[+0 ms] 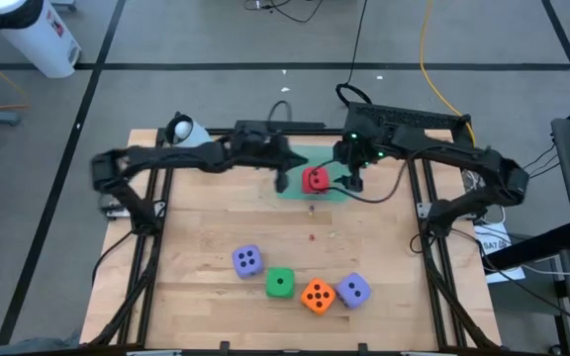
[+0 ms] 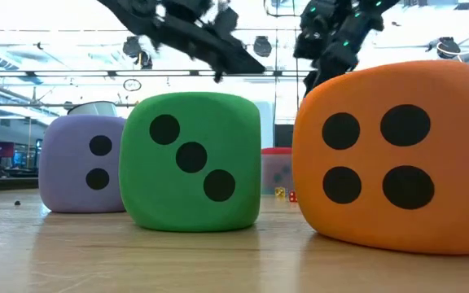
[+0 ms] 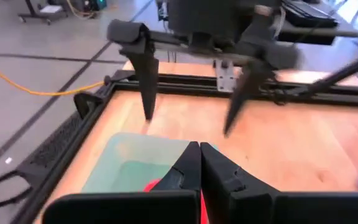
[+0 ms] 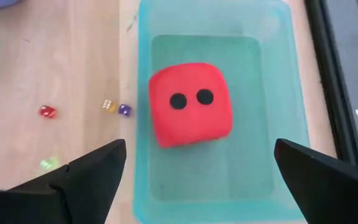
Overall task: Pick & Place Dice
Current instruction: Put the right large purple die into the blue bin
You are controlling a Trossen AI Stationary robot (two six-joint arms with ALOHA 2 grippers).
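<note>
- red die (image 4: 190,104) sits in the teal tray (image 4: 278,93), largely hidden in the low view.
- right gripper (image 4: 197,171) hangs spread above it.
- left gripper (image 3: 197,165), fingers pressed together, blocks the die.

Left arm: reaches inward at the far edge, its dark two-finger left claw (image 1: 283,181) pinched closed.
Right arm: mirrors it, dark two-finger right claw (image 1: 355,182) spread wide, pointing down.

red die (image 4: 191,104), black pips, teal tray (image 4: 291,124)
</note>
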